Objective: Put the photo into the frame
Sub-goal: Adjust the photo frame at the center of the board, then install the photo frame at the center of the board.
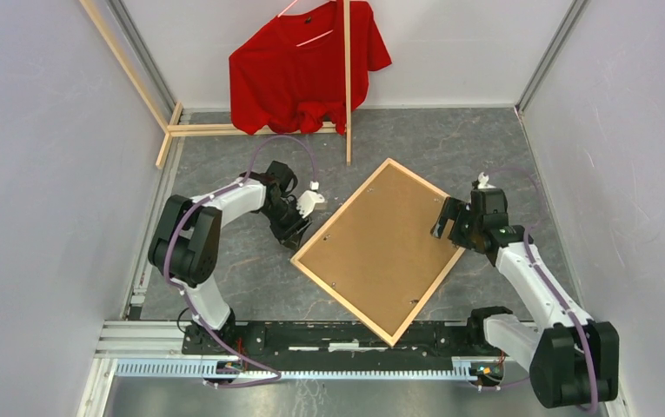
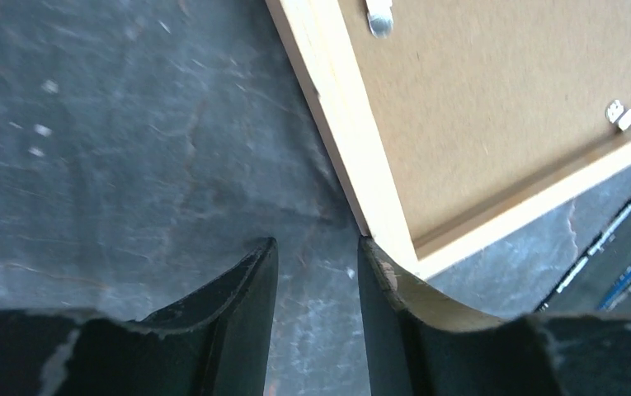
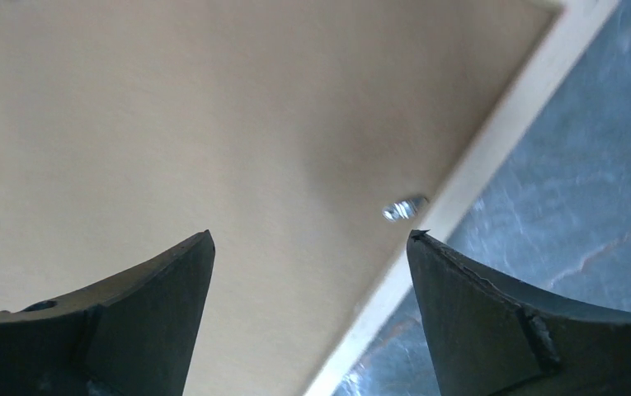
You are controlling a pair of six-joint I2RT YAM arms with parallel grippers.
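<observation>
Frame (image 1: 342, 301): lies flat and face down on the desk, turned cornerwise between the two hands, its far corner pointing at the back wall and its near corner reaching the black rail (image 1: 311, 334) by the arm bases.
Left hand (image 2: 316, 243): fingers partly apart, only bare desk in the gap. It is low at the frame's left corner, and the wrist view shows one fingertip (image 2: 369, 256) right against the light wood strip there; nothing is held.
Right hand (image 3: 312, 235): fingers spread wide and gripping nothing. It hangs over the frame's right edge, one finger above the board and the other above the wood rim and the desk beyond it.
Backing board (image 1: 379, 252): brown and plain, seated inside the wood strips and filling the whole opening.
Metal tabs (image 3: 404, 208): small and silver, set along the inner edge of the strips; the one by the right hand lies over the board's edge.
Desk (image 1: 242, 261): dark grey, marbled with pale veins.
Wooden slats (image 1: 347, 82): thin and light, well beyond the frame at the back, some standing and some lying on the desk.
Red T-shirt (image 1: 307, 69): hangs at the back wall, behind the upright slat.
</observation>
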